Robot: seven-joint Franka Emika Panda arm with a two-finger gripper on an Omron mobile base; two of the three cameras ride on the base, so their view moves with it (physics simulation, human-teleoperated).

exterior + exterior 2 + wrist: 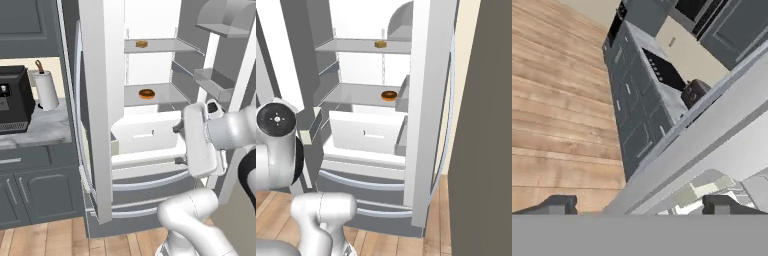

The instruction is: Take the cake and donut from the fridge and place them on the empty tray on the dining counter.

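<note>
The gripper (pixel 639 205) is standing with its jaws spread wide and holding nothing; its dark fingertips (pixel 558 204) are framing the edge of an open door of the fridge (pixel 102 100). Both fridge doors are standing open. Inside, the cake (pixel 141 44) is sitting on the upper shelf, and the donut (pixel 146 93) is lying on the shelf below it, above a white drawer (pixel 145 135). A paper towel roll (pixel 47 89) is standing on the wall counter (pixel 40 131).
</note>
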